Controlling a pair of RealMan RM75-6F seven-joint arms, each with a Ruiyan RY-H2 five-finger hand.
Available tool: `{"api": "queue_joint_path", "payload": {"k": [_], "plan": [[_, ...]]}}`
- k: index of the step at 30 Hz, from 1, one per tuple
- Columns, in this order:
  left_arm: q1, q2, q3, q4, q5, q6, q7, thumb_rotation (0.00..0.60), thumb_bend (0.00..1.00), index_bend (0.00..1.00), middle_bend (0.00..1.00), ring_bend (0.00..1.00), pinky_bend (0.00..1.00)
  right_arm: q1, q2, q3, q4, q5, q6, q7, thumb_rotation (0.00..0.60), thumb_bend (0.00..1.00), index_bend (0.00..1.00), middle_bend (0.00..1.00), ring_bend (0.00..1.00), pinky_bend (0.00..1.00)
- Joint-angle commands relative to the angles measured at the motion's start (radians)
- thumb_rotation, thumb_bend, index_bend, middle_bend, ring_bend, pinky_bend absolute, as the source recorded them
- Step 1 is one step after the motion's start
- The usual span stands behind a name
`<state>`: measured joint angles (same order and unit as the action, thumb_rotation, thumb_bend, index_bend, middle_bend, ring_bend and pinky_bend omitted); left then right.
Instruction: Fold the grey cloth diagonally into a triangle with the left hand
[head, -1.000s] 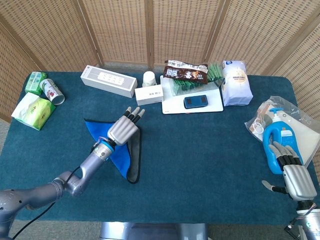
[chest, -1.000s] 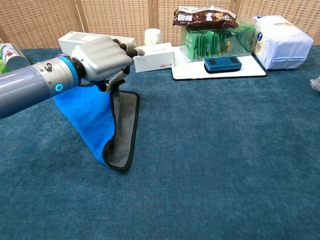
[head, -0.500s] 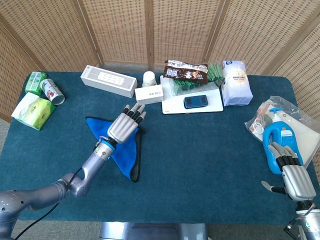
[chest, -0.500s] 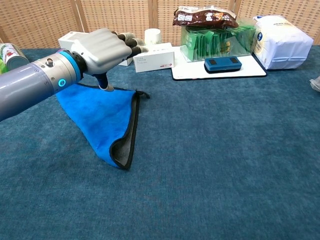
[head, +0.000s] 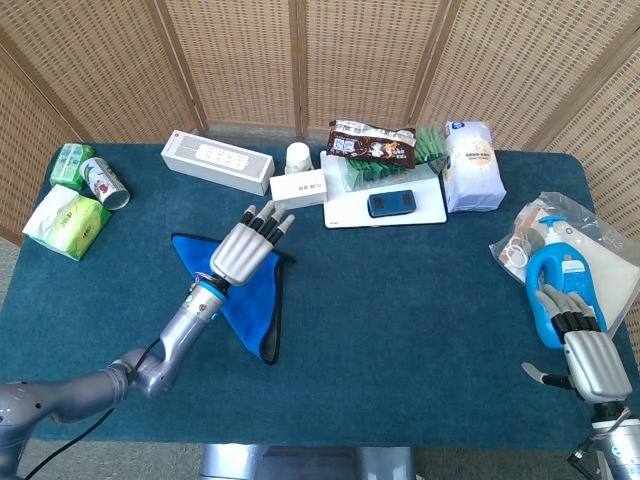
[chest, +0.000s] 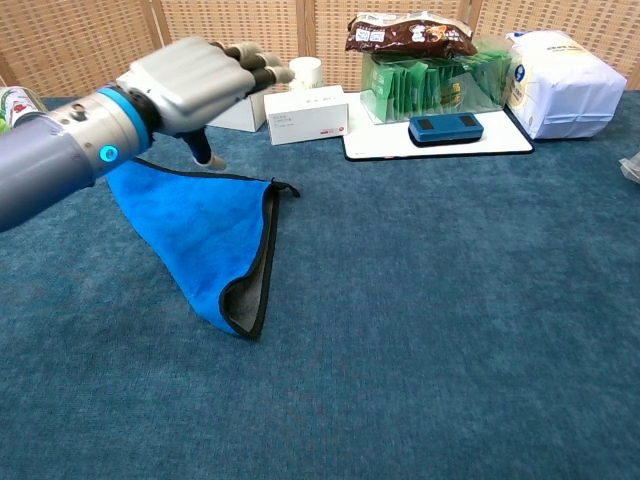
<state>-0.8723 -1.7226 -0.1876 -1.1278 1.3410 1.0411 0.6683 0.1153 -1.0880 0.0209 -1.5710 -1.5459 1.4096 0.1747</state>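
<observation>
Chest view, item one: left hand (chest: 195, 75), grey metal shell with pale grey fingertips, fingers spread and holding nothing, raised above the cloth's far edge and not touching it.

Item two: cloth (chest: 205, 240), soft pile fabric, blue face up, black-bound hem, grey underside showing where the near tip curls. It lies as a triangle on the left half of the table (chest: 450, 330), one long edge toward the far side, point toward the near edge.

Step, by judgement: fold made and cloth released. Next move likely calls for drawing the arm clear, or pressing the curled tip flat.

Item three: right hand (head: 588, 355), at the table's near right corner, fingers loosely extended and empty, just beside a blue bottle (head: 555, 278).

Table covering: dark teal carpet-like felt.
</observation>
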Motion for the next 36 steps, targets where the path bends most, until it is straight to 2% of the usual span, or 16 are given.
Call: {"api": "queue_joint_path", "payload": {"k": [1, 8, 12, 15, 18, 20, 25, 29, 36], "plan": [[0.027, 0.040, 0.013, -0.032, 0.022, 0.034, -0.045, 0.600, 0.07, 0.00, 0.00, 0.00, 0.13, 0.000, 0.000, 0.000, 0.000, 0.001, 0.000, 0.000, 0.600, 0.00, 0.00, 0.00, 0.00, 0.00], [0.108, 0.153, 0.052, -0.140, 0.069, 0.131, -0.129, 0.600, 0.06, 0.00, 0.00, 0.00, 0.05, 0.000, -0.001, 0.001, 0.000, 0.000, 0.002, -0.004, 0.600, 0.00, 0.00, 0.00, 0.00, 0.00], [0.230, 0.285, 0.105, -0.287, 0.084, 0.242, -0.204, 0.600, 0.06, 0.00, 0.00, 0.00, 0.04, -0.004, -0.004, 0.002, -0.003, -0.003, 0.014, -0.028, 0.600, 0.00, 0.00, 0.00, 0.00, 0.00], [0.297, 0.362, 0.144, -0.354, 0.118, 0.306, -0.267, 0.600, 0.06, 0.00, 0.00, 0.00, 0.02, -0.006, -0.008, 0.004, -0.006, -0.002, 0.020, -0.046, 0.600, 0.00, 0.00, 0.00, 0.00, 0.00], [0.337, 0.394, 0.165, -0.367, 0.145, 0.352, -0.304, 0.600, 0.06, 0.00, 0.00, 0.00, 0.01, -0.006, -0.009, 0.005, -0.005, 0.000, 0.021, -0.053, 0.600, 0.00, 0.00, 0.00, 0.00, 0.00], [0.403, 0.431, 0.196, -0.377, 0.165, 0.423, -0.352, 0.600, 0.06, 0.00, 0.00, 0.00, 0.00, -0.007, -0.013, 0.008, -0.004, 0.005, 0.023, -0.067, 0.600, 0.00, 0.00, 0.00, 0.00, 0.00], [0.519, 0.468, 0.235, -0.382, 0.166, 0.523, -0.458, 0.600, 0.06, 0.00, 0.00, 0.00, 0.00, -0.010, -0.022, 0.017, 0.003, 0.015, 0.034, -0.113, 0.600, 0.00, 0.00, 0.00, 0.00, 0.00], [0.581, 0.475, 0.251, -0.377, 0.157, 0.562, -0.511, 0.600, 0.06, 0.00, 0.00, 0.00, 0.00, -0.015, -0.031, 0.027, 0.005, 0.026, 0.050, -0.151, 0.600, 0.00, 0.00, 0.00, 0.00, 0.00], [0.669, 0.494, 0.263, -0.368, 0.108, 0.571, -0.643, 0.600, 0.05, 0.00, 0.00, 0.00, 0.00, -0.037, -0.089, 0.071, 0.012, 0.062, 0.134, -0.291, 0.600, 0.00, 0.00, 0.00, 0.00, 0.00]]}}
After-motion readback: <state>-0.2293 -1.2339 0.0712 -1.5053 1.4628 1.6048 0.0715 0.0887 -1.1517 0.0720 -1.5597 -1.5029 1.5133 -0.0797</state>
